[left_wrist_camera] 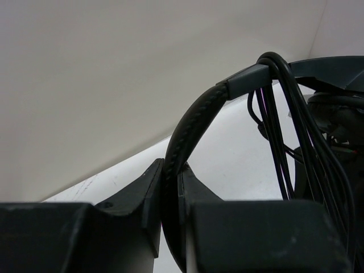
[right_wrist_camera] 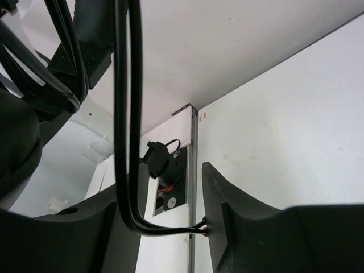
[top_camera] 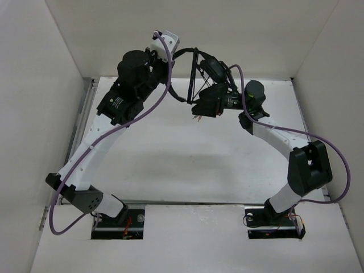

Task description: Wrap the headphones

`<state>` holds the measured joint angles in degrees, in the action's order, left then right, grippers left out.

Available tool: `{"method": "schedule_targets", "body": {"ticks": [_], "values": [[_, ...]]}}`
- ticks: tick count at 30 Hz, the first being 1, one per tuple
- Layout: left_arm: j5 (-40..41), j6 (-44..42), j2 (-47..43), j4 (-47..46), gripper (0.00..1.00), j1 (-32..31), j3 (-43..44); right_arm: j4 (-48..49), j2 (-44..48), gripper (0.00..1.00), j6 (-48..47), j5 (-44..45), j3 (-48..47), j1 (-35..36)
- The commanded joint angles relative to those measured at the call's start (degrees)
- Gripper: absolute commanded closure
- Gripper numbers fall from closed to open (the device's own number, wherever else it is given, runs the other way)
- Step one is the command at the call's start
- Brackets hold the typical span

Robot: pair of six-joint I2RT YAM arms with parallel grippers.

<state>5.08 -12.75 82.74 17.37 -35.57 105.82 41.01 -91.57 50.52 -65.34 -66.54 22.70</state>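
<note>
Holding headphones (top_camera: pixel 200 71) up off the worktop (top_camera: pixel 170 165) at the far side, between left arm (top_camera: pixel 122 91) and right arm (top_camera: pixel 267 128), close to the back wall (top_camera: pixel 239 34). Clamped on the padded headband (left_wrist_camera: pixel 190 122) with the left jaws, one finger each side, band rising out of the grip and curving right in left wrist view. Several turns of thin black cable (left_wrist_camera: pixel 278 119) looped over the plain grey part of the band just past the padding, strands hanging down. Dark bulk at right edge there, too cut off to identify. Right jaws apart, not closed on anything. Two cable strands dropping side by side along the inside of one finger in right wrist view, then bending across the gap. Reddish plug (right_wrist_camera: pixel 203 230) at the end, touching inner face of the other finger. From above, right jaws just below the headphones, plug tip poking out toward the worktop. Purple robot cable (top_camera: pixel 145 111) trailing along left arm.
</note>
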Motion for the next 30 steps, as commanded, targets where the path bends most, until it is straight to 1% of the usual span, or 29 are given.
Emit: {"method": "schedule_targets", "body": {"ticks": [1,6,10,13,19,26,28,30], "values": [[1.69,-0.69,-2.32,-4.89,1.00,-0.24,3.34,4.07,0.95,0.51,-0.52,-1.19,-1.04,-2.43],[1.16,-1.92,-2.67,-4.53,1.00,-0.24,5.09,5.92,0.78,0.49,0.80,-2.51,-1.05,-4.29],[0.37,-2.27,-2.23,-3.75,1.00,-0.59,7.82,6.01,1.13,0.49,0.63,-3.13,0.01,-4.46],[0.28,-2.28,-2.06,-3.48,1.00,-0.68,8.79,5.92,1.74,0.51,0.28,-3.04,0.54,-4.20],[2.56,-1.40,-3.11,-6.28,1.00,0.55,3.44,5.39,4.20,0.50,0.02,-1.98,2.20,-3.15],[2.65,-0.78,-2.93,-6.73,1.00,1.43,2.90,4.51,5.44,0.51,-1.39,-1.45,2.73,-2.35],[2.65,-1.04,-3.37,-6.73,1.00,1.60,1.85,4.25,5.61,0.51,-2.27,-1.63,2.82,-3.14],[2.92,-1.40,-4.25,-7.34,1.00,1.78,-0.43,3.90,6.14,0.52,-3.76,-1.98,2.82,-5.42]]}}
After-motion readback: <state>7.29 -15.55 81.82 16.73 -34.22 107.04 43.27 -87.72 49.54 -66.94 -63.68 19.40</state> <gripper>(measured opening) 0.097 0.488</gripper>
